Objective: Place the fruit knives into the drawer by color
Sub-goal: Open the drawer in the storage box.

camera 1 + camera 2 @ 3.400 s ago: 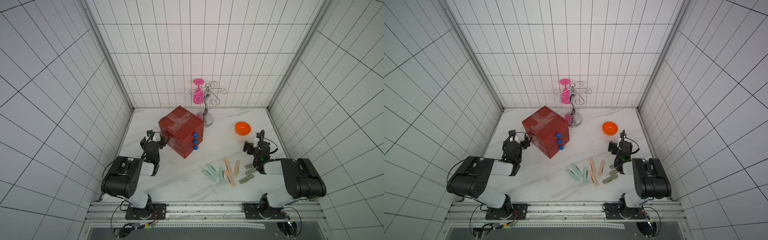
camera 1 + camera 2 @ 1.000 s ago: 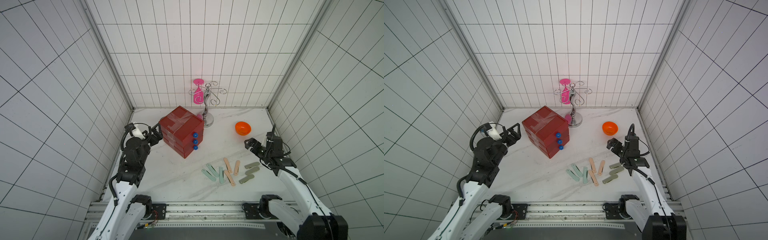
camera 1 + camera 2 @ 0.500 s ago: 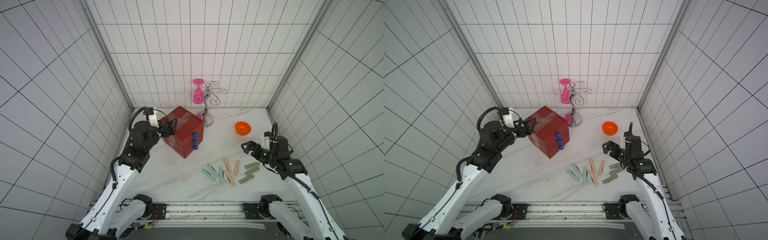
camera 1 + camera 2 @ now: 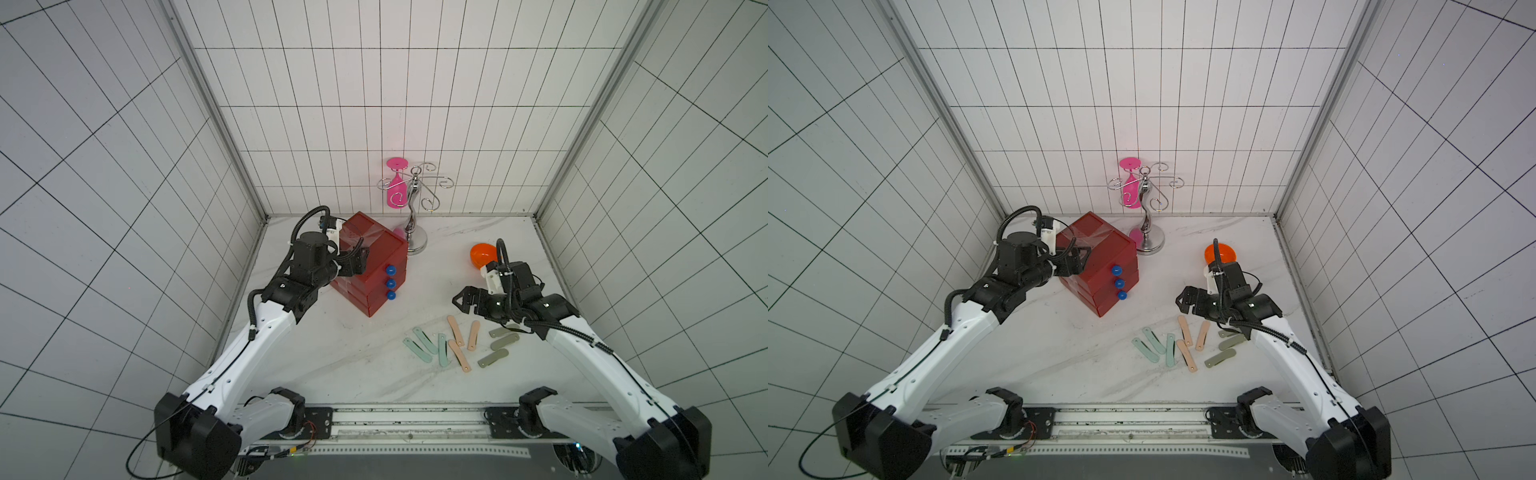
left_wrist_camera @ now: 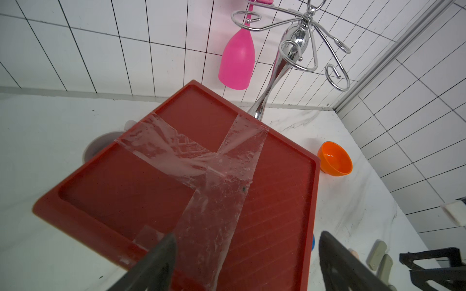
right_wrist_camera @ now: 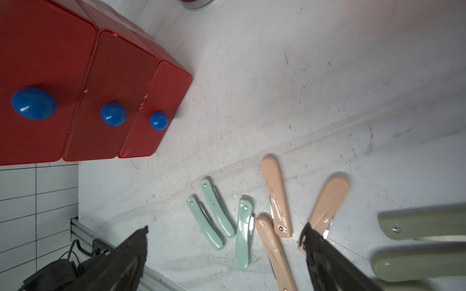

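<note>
The drawer [image 4: 374,253] [image 4: 1104,259], a red chest with three blue knobs [image 4: 390,283], stands at the back left with every drawer shut. My left gripper [image 4: 360,261] [image 5: 245,252] hangs open just over its taped top [image 5: 277,201]; one finger is over the lid, the other past the front edge. The fruit knives lie on the table at the front right: three mint green [image 4: 424,340] [image 6: 216,209], three peach [image 4: 455,330] [image 6: 274,191], three grey-olive [image 4: 505,341] [image 6: 423,226]. My right gripper [image 4: 458,300] [image 6: 225,228] is open and empty, above the table just behind the peach ones.
An orange bowl [image 4: 481,254] sits behind my right arm. A chrome hook stand [image 4: 413,226] with a hanging pink glass [image 4: 395,195] rises right behind the chest. Tiled walls close in the left, back and right sides.
Both arms have unfolded and risen. The left gripper swung right, onto the chest's top. The right gripper came left and forward, over the knives.
</note>
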Robot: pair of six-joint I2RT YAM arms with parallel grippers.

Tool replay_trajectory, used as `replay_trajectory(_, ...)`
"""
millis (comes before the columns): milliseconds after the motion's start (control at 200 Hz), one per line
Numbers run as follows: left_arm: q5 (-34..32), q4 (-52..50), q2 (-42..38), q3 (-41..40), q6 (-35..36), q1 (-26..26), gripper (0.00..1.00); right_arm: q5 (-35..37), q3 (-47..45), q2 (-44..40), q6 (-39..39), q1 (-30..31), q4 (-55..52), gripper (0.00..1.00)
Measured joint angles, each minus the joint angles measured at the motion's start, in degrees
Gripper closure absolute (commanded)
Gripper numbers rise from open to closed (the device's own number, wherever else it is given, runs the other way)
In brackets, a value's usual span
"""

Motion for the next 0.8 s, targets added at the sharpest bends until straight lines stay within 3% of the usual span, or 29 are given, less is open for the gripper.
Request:
replay_trajectory(300,3.4,1.4,2.2,-0.1,-0.4,0.0,1.0,-0.8,1.6,2.7,1.4,3.3,5.9,0.23)
replay_trajectory(800,2.4,-6.4,9.5,8.5,1.3,-2.2,1.0,-0.3,11.4,12.4,1.6,9.4,7.7,0.24)
